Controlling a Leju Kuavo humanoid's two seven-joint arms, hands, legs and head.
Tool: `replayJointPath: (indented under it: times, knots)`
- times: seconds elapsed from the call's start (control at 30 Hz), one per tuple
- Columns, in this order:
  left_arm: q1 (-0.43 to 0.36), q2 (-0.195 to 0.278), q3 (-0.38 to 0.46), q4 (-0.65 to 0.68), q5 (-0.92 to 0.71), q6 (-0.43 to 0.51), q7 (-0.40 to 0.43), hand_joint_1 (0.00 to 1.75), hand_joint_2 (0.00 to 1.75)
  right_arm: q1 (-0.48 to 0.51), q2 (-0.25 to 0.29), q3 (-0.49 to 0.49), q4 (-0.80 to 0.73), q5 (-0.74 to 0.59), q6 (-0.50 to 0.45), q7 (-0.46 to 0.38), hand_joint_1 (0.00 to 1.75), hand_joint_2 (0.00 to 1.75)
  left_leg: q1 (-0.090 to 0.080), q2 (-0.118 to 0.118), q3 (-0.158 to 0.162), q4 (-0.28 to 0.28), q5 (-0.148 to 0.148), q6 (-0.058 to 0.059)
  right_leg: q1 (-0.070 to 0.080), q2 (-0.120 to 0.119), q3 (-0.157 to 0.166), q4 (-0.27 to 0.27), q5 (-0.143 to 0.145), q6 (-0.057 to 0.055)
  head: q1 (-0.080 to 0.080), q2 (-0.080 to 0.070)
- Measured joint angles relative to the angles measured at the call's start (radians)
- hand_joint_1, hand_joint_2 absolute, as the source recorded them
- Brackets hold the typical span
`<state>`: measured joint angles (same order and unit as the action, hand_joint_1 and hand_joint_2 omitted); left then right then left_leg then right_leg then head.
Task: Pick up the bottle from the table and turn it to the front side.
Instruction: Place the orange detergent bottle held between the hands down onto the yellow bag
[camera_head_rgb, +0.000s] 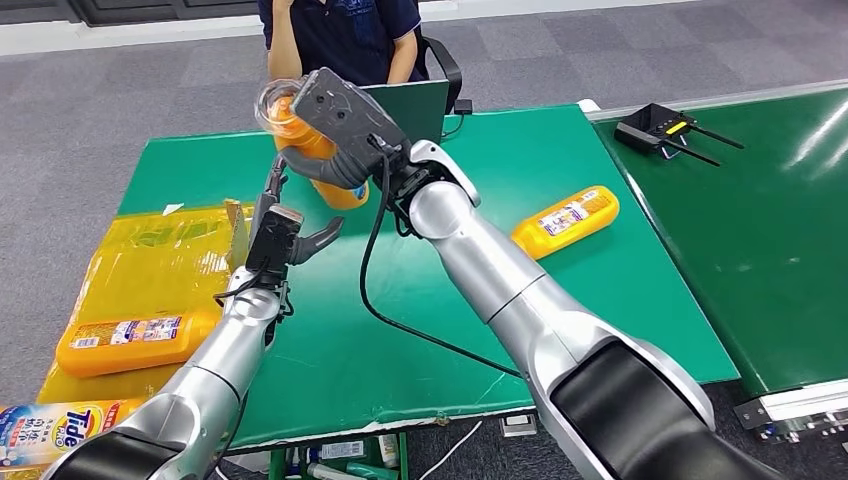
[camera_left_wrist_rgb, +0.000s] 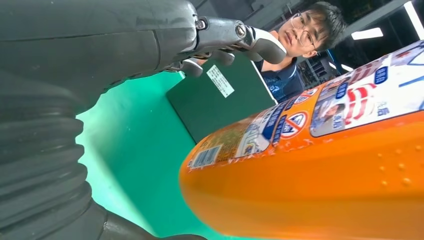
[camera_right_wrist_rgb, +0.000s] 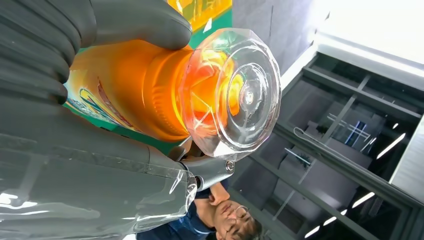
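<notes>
Green table, grey carpet beyond. Near: left hand, fingers spread, holding nothing, just below the lifted bottle. Mid: right hand wrapped round that bottle, raised clear of the table. Pick-up judged done; turning to front remains. Right wrist view adds the clear faceted cap; left wrist view, the printed label. Far: a seated person.

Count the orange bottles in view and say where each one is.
4. One bottle held up by the right hand; one lying on the table, right; two on yellow bags, left. More may be hidden.
</notes>
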<state>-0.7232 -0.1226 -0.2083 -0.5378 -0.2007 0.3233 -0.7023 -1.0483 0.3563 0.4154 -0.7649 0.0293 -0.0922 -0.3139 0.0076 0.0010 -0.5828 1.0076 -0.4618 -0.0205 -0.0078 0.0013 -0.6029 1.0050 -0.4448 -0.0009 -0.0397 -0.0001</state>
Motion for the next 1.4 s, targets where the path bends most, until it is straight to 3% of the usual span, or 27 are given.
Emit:
replayJointPath:
  times: [0.53, 1.27, 1.4]
  knots:
    - [-0.063, -0.047, 0.001, 0.053, 0.000, 0.081, 0.000, 0.00, 1.75, 0.000, 0.002, 0.056, -0.002, -0.085, -0.019, 0.000, 1.75, 1.75, 0.000, 0.000, 0.000, 0.000, 0.000, 0.000, 0.000, 0.000, 0.000, 0.000, 0.000, 0.000, 0.000, 0.000]
    - [-0.092, -0.079, 0.006, 0.083, 0.005, 0.080, 0.000, 0.00, 1.75, 0.002, 0.002, 0.078, -0.005, -0.103, -0.019, 0.000, 1.75, 1.75, 0.000, 0.000, 0.000, 0.000, 0.000, 0.000, 0.000, 0.000, 0.000, 0.000, 0.000, 0.000, 0.000, 0.000]
    - [-0.093, -0.087, 0.008, 0.083, 0.010, 0.060, 0.000, 1.75, 1.75, 0.001, 0.002, 0.078, -0.005, -0.105, -0.022, 0.000, 1.75, 1.75, 0.000, 0.000, 0.000, 0.000, 0.000, 0.000, 0.000, 0.000, 0.000, 0.000, 0.000, 0.000, 0.000, 0.000]
